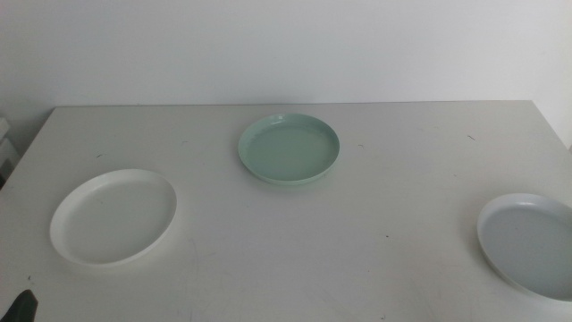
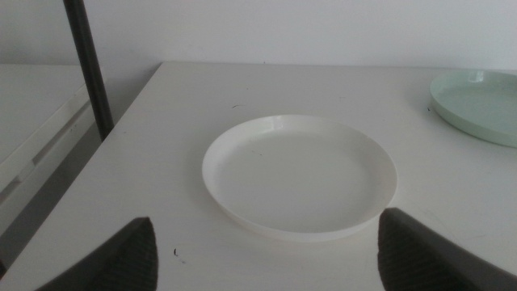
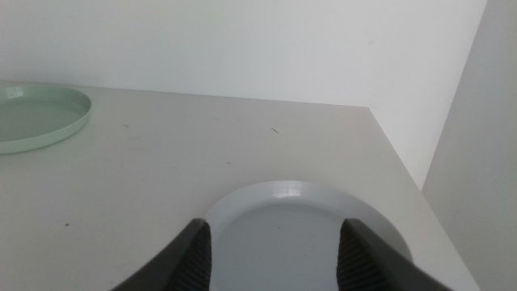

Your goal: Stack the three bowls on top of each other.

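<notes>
Three bowls lie apart on the white table (image 1: 375, 206). The white bowl (image 1: 112, 216) sits at the left, the mint green bowl (image 1: 289, 148) at the middle back, and the pale grey-blue bowl (image 1: 529, 243) at the right edge. My left gripper (image 2: 266, 259) is open, raised and just short of the white bowl (image 2: 299, 176); only a dark tip of it (image 1: 25, 306) shows in the middle view. Open as well, my right gripper (image 3: 275, 255) is raised, short of the grey-blue bowl (image 3: 295, 214). Nothing is held.
A dark upright pole (image 2: 89, 69) and a lower white surface (image 2: 36, 121) stand beside the table's left edge. The table's right edge (image 3: 404, 162) runs close to the grey-blue bowl. A white wall lies behind.
</notes>
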Motion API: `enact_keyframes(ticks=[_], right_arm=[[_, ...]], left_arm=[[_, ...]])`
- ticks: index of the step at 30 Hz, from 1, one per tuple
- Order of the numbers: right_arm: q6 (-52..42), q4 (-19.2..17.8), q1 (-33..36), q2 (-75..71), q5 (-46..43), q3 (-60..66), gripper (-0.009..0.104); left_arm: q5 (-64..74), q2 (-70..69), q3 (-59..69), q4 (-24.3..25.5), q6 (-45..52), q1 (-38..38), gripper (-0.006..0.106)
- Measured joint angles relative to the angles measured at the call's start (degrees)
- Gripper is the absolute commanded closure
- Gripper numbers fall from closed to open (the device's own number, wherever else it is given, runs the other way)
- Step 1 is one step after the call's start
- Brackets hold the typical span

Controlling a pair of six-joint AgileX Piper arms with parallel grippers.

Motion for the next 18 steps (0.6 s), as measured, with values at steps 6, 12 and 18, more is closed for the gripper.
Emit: enact_keyframes(ticks=[6,12,18], right_arm=[[0.0,0.0,0.0,0.0,0.0,0.0,0.054],[0.0,0.0,0.0,0.0,0.0,0.0,0.054],[0.0,0.0,0.0,0.0,0.03,0.0,0.054]], left_arm=[[3.26,3.1,-6.19,-0.54,-0.26,0.0,-0.005],[11.26,13.16,-18.73,-0.54,-0.25,0.0,-0.005],[24.57,24.3,-33.66,-0.54,-0.25,0.0,-0.005]])
